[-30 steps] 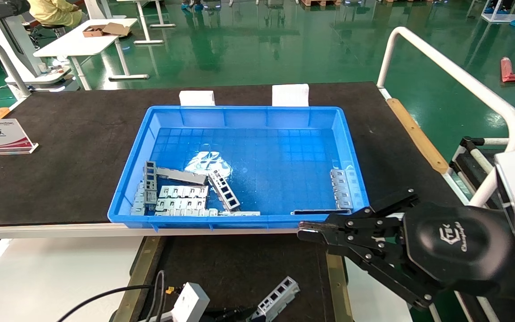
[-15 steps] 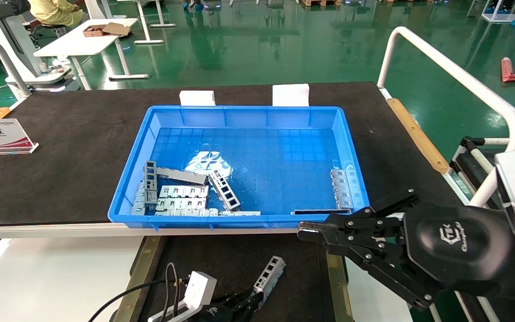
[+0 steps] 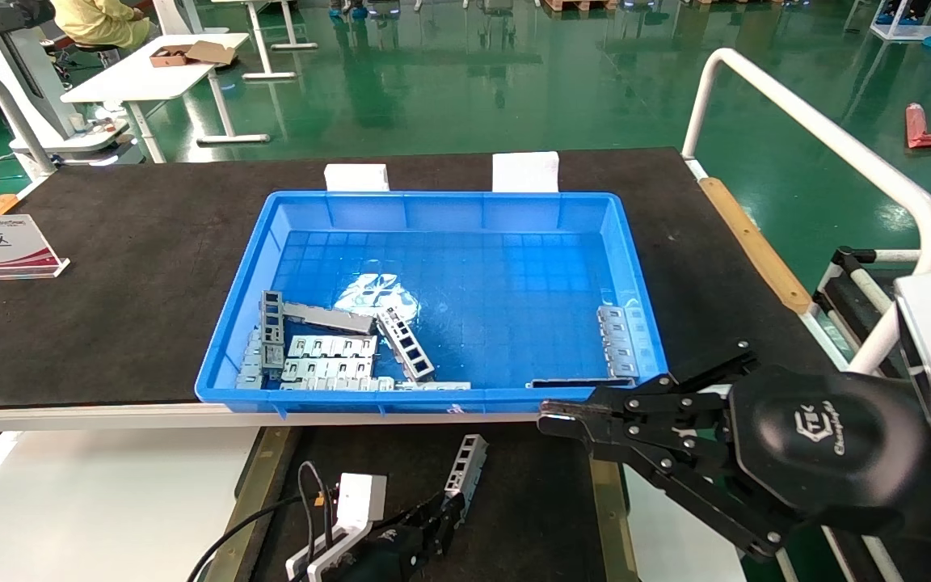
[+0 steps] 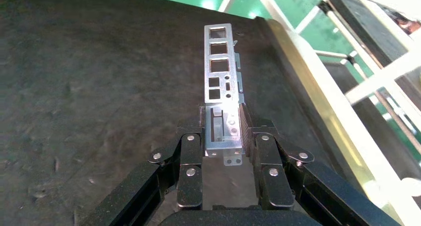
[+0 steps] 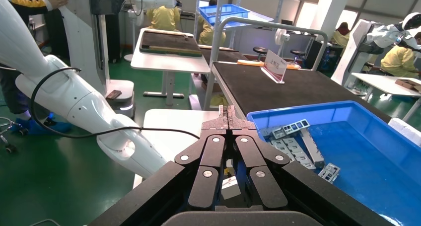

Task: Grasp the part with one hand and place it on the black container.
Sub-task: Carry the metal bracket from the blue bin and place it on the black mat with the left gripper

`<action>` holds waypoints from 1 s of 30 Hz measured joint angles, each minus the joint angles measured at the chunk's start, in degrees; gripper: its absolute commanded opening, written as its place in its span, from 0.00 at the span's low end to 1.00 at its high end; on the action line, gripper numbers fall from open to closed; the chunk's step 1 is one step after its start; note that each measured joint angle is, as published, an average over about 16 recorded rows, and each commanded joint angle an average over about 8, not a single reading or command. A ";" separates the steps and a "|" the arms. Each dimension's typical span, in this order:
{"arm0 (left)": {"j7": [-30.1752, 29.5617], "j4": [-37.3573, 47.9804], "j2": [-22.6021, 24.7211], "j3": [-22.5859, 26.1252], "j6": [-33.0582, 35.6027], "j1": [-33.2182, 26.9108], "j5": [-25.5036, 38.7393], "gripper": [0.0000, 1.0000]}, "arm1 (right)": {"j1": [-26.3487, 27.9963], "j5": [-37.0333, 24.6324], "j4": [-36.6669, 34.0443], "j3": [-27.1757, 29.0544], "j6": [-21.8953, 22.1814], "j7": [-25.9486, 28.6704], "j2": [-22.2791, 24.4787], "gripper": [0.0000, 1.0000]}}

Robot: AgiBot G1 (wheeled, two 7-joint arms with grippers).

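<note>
I had the left claw (image 3: 443,511) at the bottom centre of the head view, clamped on one end of the part (image 3: 465,469), whose free end pointed up the frame toward the blue bin (image 3: 231,323). In the left wrist view the part (image 4: 222,77) stuck straight out from between the fingers (image 4: 191,151), above the black container (image 4: 89,97). I judged this the carry-and-place step: next I needed to lower the part flat onto the container, clear of its brass strip (image 3: 607,501), then release. The right claw (image 3: 550,420) sat parked at lower right, its tips together.
</note>
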 measured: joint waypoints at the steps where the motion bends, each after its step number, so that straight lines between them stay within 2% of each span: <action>1: -0.17 0.29 0.39 -0.22 -0.51 0.04 -0.20 0.00 | 0.00 0.00 0.00 0.00 0.00 0.00 0.00 0.00; 12: -1.83 4.53 4.06 -2.28 -2.70 0.13 -2.10 0.00 | 0.00 0.00 0.00 0.00 0.00 0.00 0.00 0.01; 13: -1.91 4.89 4.33 -2.42 -2.64 0.13 -2.21 0.00 | 0.00 0.00 0.00 0.00 0.00 0.00 0.00 0.06; 14: -1.97 5.22 4.58 -2.56 -2.57 0.15 -2.29 0.01 | 0.00 0.00 0.00 0.00 0.00 0.00 0.00 0.16; 15: -2.03 5.54 4.82 -2.69 -2.48 0.17 -2.37 0.07 | 0.00 0.00 0.00 0.00 0.00 0.00 0.00 0.28; 16: -2.07 5.83 5.04 -2.81 -2.37 0.20 -2.44 0.18 | 0.00 0.00 0.00 0.00 0.00 0.00 0.00 0.41; 20: -2.13 6.74 5.77 -3.30 -1.94 0.35 -2.61 0.68 | 0.00 0.00 0.00 0.00 0.00 0.00 0.00 0.90; 21: -2.12 6.90 5.91 -3.42 -1.83 0.40 -2.64 0.80 | 0.00 0.00 0.00 0.00 0.00 0.00 0.00 0.98; 22: -2.10 7.04 6.04 -3.54 -1.74 0.45 -2.65 0.91 | 0.00 0.00 0.00 0.00 0.00 0.00 0.00 1.00; 23: -2.08 7.15 6.15 -3.65 -1.64 0.51 -2.66 0.98 | 0.00 0.00 0.00 0.00 0.00 0.00 0.00 1.00; 30: -1.66 7.33 6.41 -4.23 -0.91 0.82 -2.43 1.00 | 0.00 0.00 0.00 -0.01 0.00 0.00 0.00 1.00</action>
